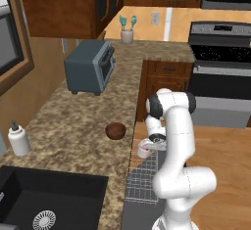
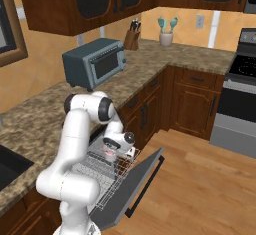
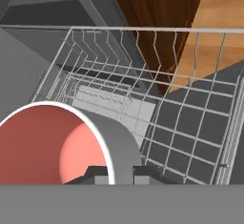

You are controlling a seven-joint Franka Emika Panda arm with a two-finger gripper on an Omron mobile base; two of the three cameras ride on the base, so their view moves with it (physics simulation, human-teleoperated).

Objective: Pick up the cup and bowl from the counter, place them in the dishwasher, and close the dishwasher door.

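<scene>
While gripped, cup (image 3: 57, 142) seemingly overhangs rack (image 3: 190, 123).

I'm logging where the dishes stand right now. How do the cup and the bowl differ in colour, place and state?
The cup is whitish with a pink-red inside; the bowl is dark brown. The cup is over the dishwasher's wire rack, while the bowl sits on the counter. The cup is at the gripper, seemingly held; the bowl stands free and untouched. Both are small, round, open vessels.
</scene>
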